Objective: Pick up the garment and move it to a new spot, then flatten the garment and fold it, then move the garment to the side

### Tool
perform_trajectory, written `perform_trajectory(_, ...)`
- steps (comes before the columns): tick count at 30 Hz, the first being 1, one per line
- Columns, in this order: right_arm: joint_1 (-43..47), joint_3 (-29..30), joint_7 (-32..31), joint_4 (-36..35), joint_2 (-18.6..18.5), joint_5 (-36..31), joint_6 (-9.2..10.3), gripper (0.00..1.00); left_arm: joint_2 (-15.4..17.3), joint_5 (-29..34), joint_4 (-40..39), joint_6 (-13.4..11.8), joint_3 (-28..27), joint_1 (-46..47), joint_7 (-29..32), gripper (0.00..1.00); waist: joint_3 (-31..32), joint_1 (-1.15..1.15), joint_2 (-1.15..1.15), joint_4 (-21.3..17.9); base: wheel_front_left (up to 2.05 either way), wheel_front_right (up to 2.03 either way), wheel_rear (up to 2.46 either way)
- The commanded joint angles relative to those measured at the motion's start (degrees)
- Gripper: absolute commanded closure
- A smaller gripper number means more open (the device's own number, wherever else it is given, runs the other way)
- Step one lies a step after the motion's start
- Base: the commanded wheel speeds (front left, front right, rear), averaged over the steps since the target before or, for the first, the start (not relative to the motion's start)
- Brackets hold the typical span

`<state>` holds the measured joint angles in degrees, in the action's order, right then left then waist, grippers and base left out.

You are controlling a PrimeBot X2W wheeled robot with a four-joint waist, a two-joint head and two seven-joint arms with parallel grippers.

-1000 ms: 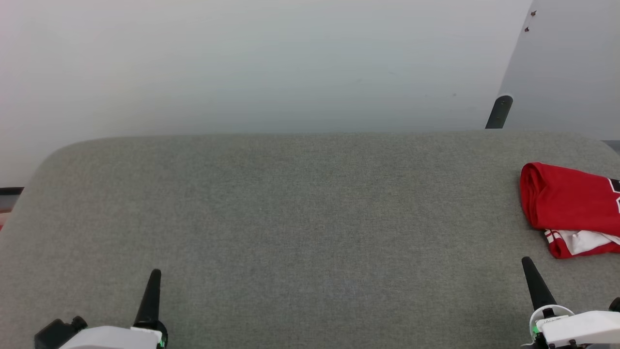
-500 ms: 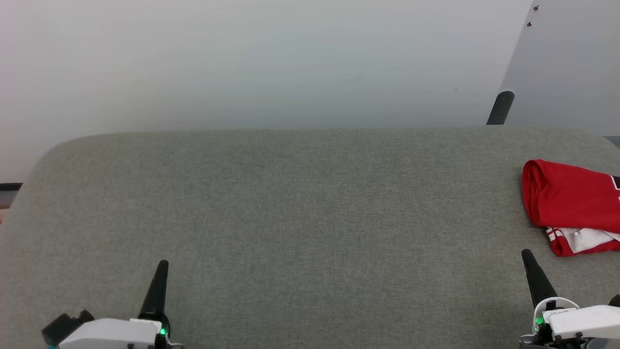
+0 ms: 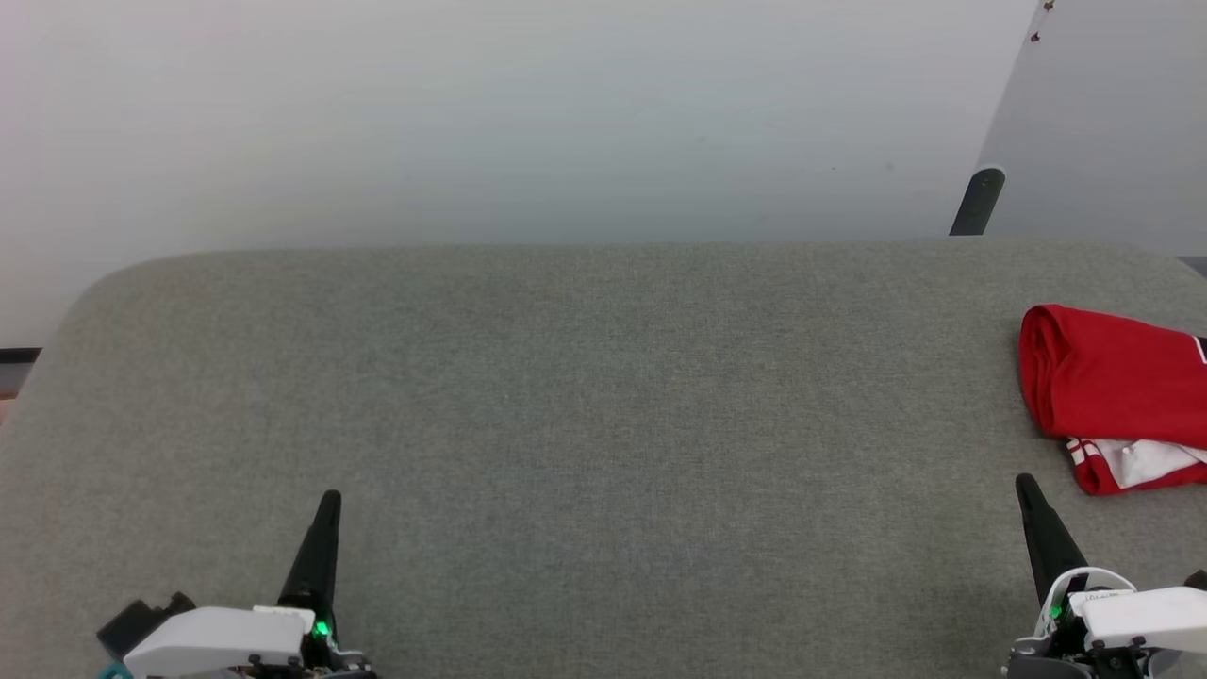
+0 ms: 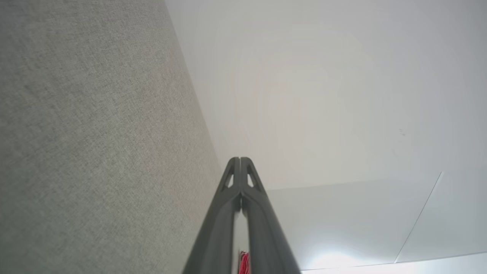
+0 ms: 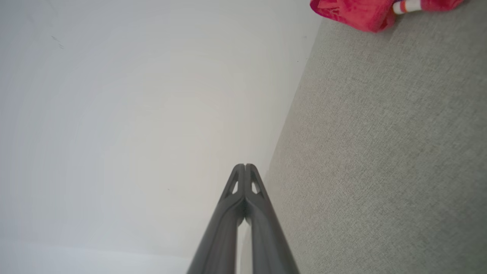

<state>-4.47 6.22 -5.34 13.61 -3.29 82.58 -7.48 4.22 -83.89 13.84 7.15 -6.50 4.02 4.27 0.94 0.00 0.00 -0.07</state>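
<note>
Folded red shirt point(image 3: 1113, 387) lay on the bench's point(image 3: 603, 396) right side.
I saw the left fingers point(image 3: 321, 538) and the right fingers point(image 3: 1037, 519) pressed together, holding nothing, the right pair near the shirt.

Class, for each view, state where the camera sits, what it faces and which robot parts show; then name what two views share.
Head: on the head, facing down at the grey cushion; left gripper and right gripper at bottom.
Left wrist: on the wrist, along shut jaws; cushion and wall.
Right wrist: likewise, jaws shut.
Shared: the garment, head and right wrist.
</note>
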Motion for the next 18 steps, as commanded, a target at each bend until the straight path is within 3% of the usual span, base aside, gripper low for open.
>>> perform_trajectory(1,-0.98,0.19,-0.24,-0.13,0.10,1.29,-0.03,1.00,-0.05,-1.15,-0.08,0.50,-0.13,0.90,0.16,1.00,-0.06,0.00,0.00,0.01,0.00,0.00,0.00)
perform_trajectory(18,-1.91,0.35,-1.12,0.35,0.44,8.25,-0.02,1.00,-1.19,-7.05,0.20,0.47,-0.10,2.22,1.96,1.00,-0.86,0.00,0.00,0.06,0.00,0.00,0.00)
